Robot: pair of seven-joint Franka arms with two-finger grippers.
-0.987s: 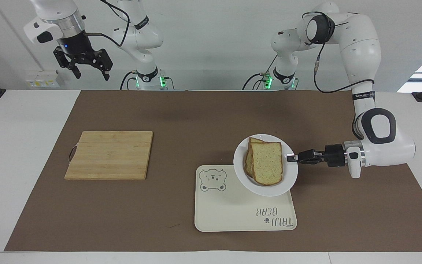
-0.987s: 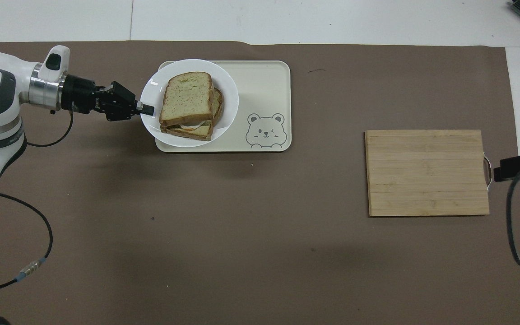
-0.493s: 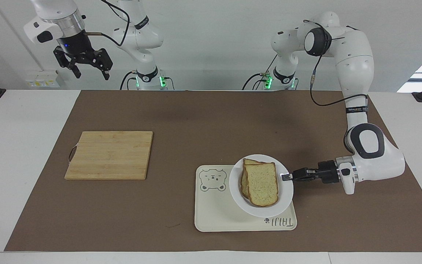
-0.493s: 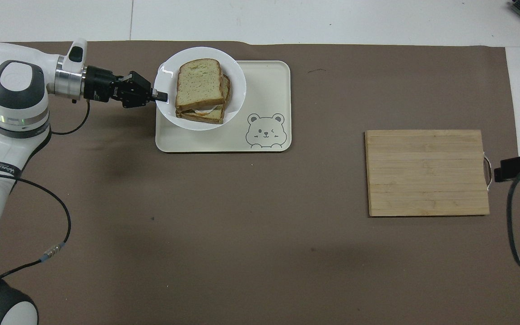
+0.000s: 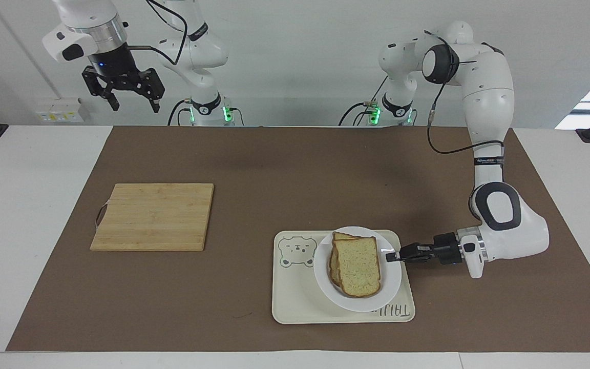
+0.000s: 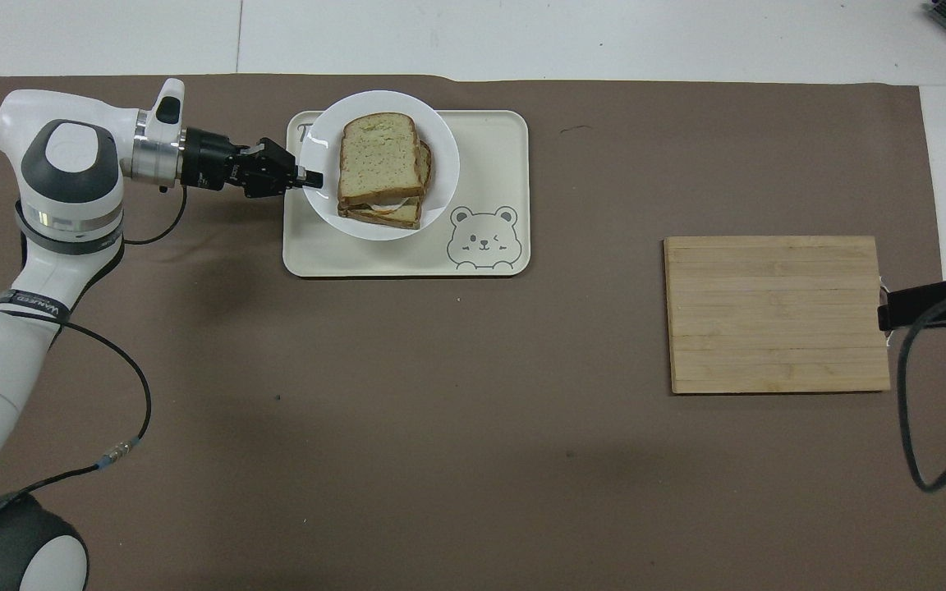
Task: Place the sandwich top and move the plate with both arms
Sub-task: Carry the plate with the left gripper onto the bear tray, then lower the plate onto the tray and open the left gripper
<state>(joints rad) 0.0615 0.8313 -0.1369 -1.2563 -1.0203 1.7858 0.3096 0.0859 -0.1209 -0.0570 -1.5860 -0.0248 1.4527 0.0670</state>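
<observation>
- Sandwich top (image 5: 356, 265), a pale speckled bread slice with a brown crust, lay as the uppermost layer of the stacked sandwich on the small round white plate (image 5: 392, 287).
- Going left to right in the facing view: the right gripper (image 5: 131, 97) hung high above the table edge at the right arm's end, fingers spread apart and holding nothing; that arm waited.
- Below it, the rectangular bamboo cutting board (image 5: 152, 216) lay bare on the brown mat (image 5: 285, 164).
- Next, the cream rectangular tray with a bear drawing (image 5: 295, 302) lay below the plate, which was still held in the air over the tray's end toward the left arm.
- Then the left gripper (image 5: 391, 256), fingers pinched together on the plate's rim, reached in low and almost level, wrist horizontal, forearm dropping steeply from a high elbow.
- Risk, as I judged it: a thin rim pinch from one side could let the plate tip or slip, and the slices could slide off.
- A sideways pull on release might drag the plate off the tray's edge.
</observation>
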